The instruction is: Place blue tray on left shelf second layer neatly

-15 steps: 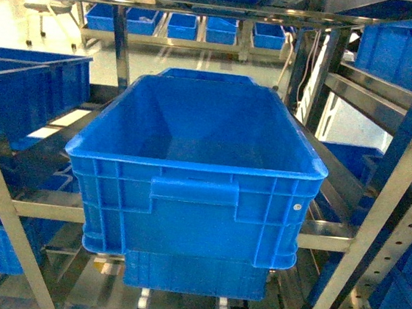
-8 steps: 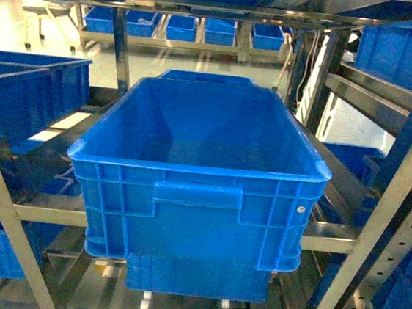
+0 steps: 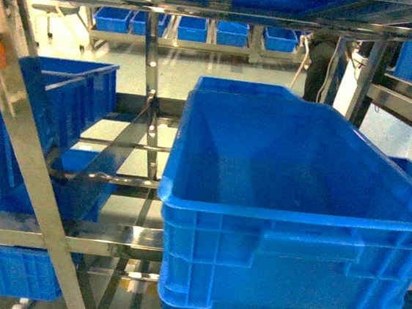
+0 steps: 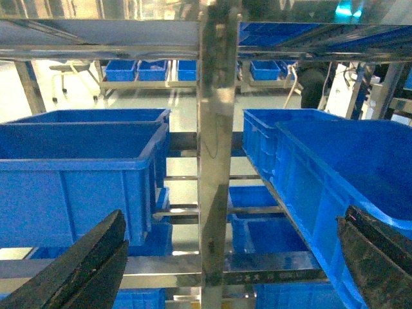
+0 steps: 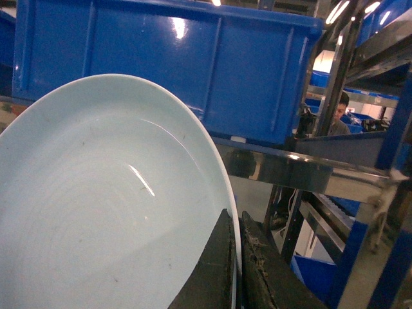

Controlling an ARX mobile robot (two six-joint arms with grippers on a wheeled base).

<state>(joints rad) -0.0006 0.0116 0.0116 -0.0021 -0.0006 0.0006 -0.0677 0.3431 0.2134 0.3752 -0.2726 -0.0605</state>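
Clamped on the edge of the blue tray in the right wrist view: right gripper, two dark fingers pressed together with the pale rim between them. Tray tilted, nearly upright, filling the left and lower part of that picture, hollow side toward the camera, a few small dark marks on its surface. Behind it a dark blue crate sitting on a shiny steel rail. Farther right, between the posts, a person, small and dim.

Spread wide apart in the left wrist view: left gripper, one dark finger at the lower left and the other at the lower right, nothing between them. Straight ahead a steel post of the rack, with a crate on each side of it.

From the head view, neither gripper nor tray visible. Large empty crate on the right, resting on the steel shelf. On the left another crate, apart from the first, with bare crossbars between them. Small crates in a row far behind, on the floor rack.
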